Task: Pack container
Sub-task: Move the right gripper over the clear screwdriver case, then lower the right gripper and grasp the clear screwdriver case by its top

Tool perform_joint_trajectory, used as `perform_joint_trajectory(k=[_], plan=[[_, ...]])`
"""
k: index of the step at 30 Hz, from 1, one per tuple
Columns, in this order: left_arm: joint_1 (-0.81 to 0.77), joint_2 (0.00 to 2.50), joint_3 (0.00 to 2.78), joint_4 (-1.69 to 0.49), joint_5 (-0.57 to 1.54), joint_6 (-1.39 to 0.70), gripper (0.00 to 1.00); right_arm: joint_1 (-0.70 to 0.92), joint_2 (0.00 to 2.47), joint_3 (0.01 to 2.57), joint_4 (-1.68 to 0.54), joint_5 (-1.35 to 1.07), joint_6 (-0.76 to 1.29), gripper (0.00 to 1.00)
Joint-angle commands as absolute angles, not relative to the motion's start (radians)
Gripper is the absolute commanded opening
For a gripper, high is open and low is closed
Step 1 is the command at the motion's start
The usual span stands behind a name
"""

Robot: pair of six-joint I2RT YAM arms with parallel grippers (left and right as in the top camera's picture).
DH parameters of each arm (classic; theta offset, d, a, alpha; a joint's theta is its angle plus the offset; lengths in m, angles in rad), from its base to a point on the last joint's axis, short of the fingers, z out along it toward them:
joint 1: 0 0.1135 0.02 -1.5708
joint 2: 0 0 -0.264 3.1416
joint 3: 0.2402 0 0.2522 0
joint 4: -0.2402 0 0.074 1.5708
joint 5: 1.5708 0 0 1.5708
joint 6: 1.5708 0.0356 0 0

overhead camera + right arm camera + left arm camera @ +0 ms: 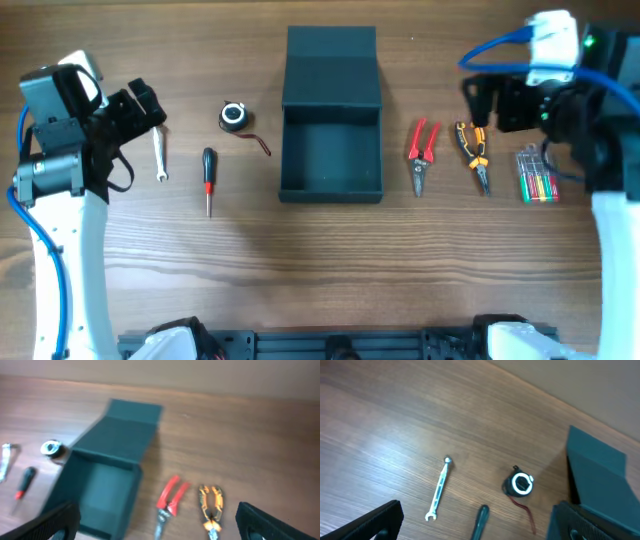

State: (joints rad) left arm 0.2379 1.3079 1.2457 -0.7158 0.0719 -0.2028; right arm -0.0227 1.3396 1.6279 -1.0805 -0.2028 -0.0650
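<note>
The dark teal container stands open at the table's middle, its lid folded back; its inside looks empty. It also shows in the left wrist view and the right wrist view. Left of it lie a silver wrench, a black-and-red screwdriver and a small round tape measure. Right of it lie red-handled pliers, orange-and-black pliers and a pack of small screwdrivers. My left gripper is open and empty above the wrench. My right gripper is open and empty above the pliers.
The wrench, tape measure and screwdriver handle show in the left wrist view. Both pliers show in the right wrist view, red and orange. Blue cables run along both arms.
</note>
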Motion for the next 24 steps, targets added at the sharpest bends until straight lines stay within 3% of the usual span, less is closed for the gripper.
perform_joint_trajectory(k=[1, 8, 16, 24], plan=[[0.255, 1.330, 1.270, -0.712, 0.062, -0.187, 1.00, -0.171, 1.448, 1.643, -1.116, -0.173, -0.109, 1.00], [0.255, 1.331, 1.270, -0.727, 0.062, -0.187, 1.00, -0.342, 1.695, 1.642, -1.048, -0.072, -0.223, 1.00], [0.255, 1.331, 1.270, -0.727, 0.062, -0.187, 1.00, -0.362, 1.957, 1.642, -1.063, -0.046, -0.371, 1.00], [0.255, 1.331, 1.270, -0.727, 0.062, -0.187, 1.00, -0.404, 2.070, 1.642, -1.109, 0.018, -0.463, 1.00]])
